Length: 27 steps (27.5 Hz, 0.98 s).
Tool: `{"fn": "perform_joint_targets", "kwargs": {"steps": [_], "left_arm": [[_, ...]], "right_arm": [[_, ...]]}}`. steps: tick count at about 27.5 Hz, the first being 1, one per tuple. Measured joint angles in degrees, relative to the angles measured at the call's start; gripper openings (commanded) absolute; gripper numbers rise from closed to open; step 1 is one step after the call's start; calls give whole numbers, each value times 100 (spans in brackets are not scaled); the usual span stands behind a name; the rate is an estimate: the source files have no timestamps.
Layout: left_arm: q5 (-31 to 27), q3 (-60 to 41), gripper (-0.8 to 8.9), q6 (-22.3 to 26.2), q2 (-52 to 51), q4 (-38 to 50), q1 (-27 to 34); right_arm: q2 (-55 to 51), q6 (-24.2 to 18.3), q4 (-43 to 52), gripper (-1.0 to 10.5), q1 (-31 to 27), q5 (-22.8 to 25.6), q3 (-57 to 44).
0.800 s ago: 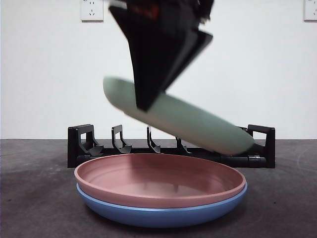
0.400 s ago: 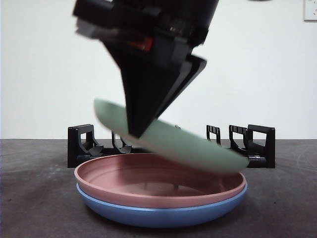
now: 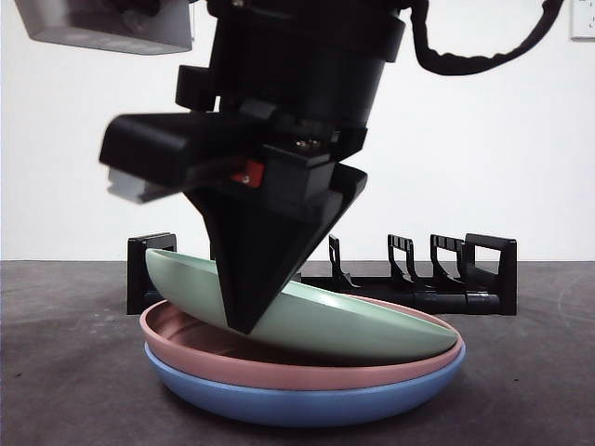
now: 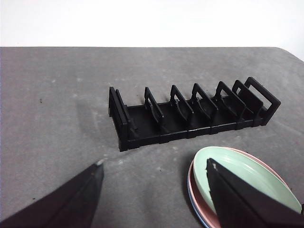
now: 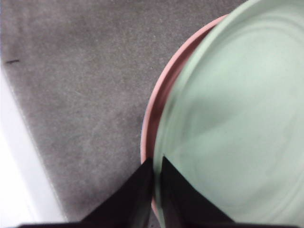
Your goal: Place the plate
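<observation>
My right gripper (image 3: 244,321) is shut on the rim of a pale green plate (image 3: 325,321), which is tilted and rests low inside a pink plate (image 3: 307,370) stacked on a blue plate (image 3: 307,404). In the right wrist view the jaws pinch the green plate's (image 5: 232,118) edge over the pink plate's (image 5: 159,111) rim. My left gripper (image 4: 154,171) is open and empty, above the table near the black dish rack (image 4: 190,111). The left wrist view also shows the green plate (image 4: 237,178) at the lower right.
The black slotted dish rack (image 3: 418,274) stands behind the stacked plates, its slots empty. Dark grey table all around. A white wall is behind, with outlets at the top corners.
The right gripper has come down and toward the left with the green plate, from well above the stack into the pink plate. The plate's tilt has flattened.
</observation>
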Motion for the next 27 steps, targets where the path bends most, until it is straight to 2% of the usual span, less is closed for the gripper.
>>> {"fn": "perform_joint_targets", "kwargs": {"steps": [7,12,16,20,23,27], "left_arm": [[0,0,344,0,0,0,0],[0,0,344,0,0,0,0],[0,0,344,0,0,2,0],[0,0,344,0,0,2,0],[0,0,344,0,0,2,0],[0,0,344,2,0,7,0]], "right_arm": [[0,2,-20,280,-2,-98,0],[-48,44,-76,356,-2,-101,26],[-575,44,-101,362,-2,-79,221],[-1471,-31,-44,362,-76,496,315],[-2000,-109,-26,361,-417,905,280],[-2640,-142,83,360,-1329,977,-262]]}}
